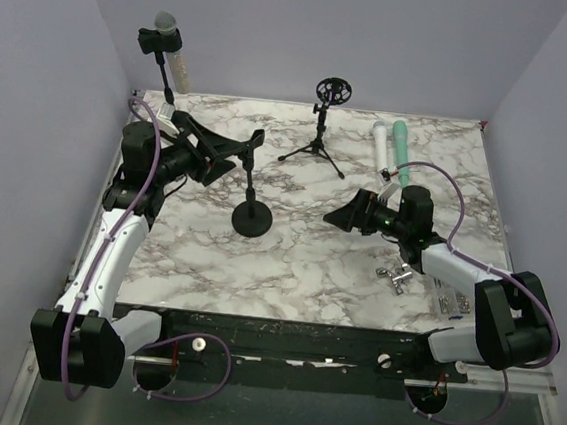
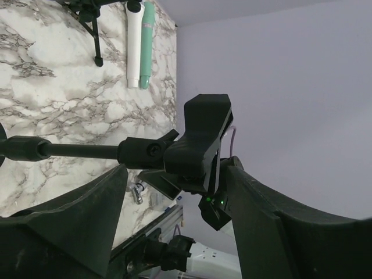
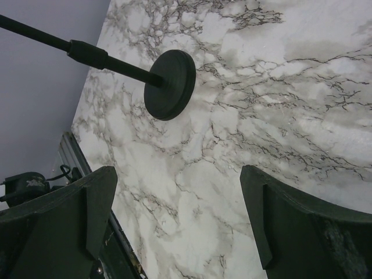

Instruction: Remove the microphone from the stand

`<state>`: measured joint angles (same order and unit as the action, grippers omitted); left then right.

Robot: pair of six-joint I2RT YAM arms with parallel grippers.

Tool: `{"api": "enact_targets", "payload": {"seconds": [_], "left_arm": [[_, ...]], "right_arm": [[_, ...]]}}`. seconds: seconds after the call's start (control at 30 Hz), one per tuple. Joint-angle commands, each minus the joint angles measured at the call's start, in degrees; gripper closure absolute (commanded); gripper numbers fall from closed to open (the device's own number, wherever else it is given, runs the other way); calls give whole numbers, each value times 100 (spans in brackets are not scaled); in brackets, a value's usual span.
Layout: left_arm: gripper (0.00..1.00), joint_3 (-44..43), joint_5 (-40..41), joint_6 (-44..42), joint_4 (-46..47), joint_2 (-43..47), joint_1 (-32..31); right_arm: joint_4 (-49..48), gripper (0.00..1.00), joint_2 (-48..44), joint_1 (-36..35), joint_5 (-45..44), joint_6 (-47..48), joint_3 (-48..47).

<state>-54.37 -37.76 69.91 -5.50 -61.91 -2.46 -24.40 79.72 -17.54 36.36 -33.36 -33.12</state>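
- Two grippers, both spread wide and holding nothing. The left gripper (image 2: 175,168) straddles the empty black clip (image 2: 200,131) atop the black round-based stand (image 1: 253,220) mid-table. The right gripper (image 3: 177,174) hangs over the white marble table (image 1: 309,265), to the right of that stand's base.
- Only one mic sits in a holder: the grey-mesh-headed microphone (image 1: 165,26) with a pale body. It is clipped at a tilt, head up, in the thin black pole stand (image 1: 164,68) at the far left corner, and is most likely the one to free.
- A white microphone (image 1: 379,144) and a teal microphone (image 1: 399,146) lie side by side at the far right, to the right of a small black tripod stand (image 1: 324,126) whose ring mount is empty.
- Left is the nearer arm, so it should probably do the job: back off the empty clip, rise toward the far left corner, and approach the pale body below the clip, not the mesh head.
- Close squarely across the body, then draw it out along its own axis; a sideways tug would likely tip the thin stand.
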Motion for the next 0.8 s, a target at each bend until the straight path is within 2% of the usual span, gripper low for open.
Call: {"api": "enact_targets", "payload": {"seconds": [0.0,0.2,0.47,0.63,0.77], "left_arm": [[35,-206,93,-15,87,-156,22],[48,-125,-39,93,380,-304,20],[48,-134,-83,81,516,-373,18],[47,-32,-256,308,1033,-466,21],[50,-11,-329,429,1404,-486,18]], "right_arm": [[-152,4,16,-13,-6,109,63],[-165,4,95,-13,-7,109,41],[-179,4,158,-13,-6,106,35],[-179,4,175,-13,-15,107,39],[-170,4,171,-10,-22,116,38]]}}
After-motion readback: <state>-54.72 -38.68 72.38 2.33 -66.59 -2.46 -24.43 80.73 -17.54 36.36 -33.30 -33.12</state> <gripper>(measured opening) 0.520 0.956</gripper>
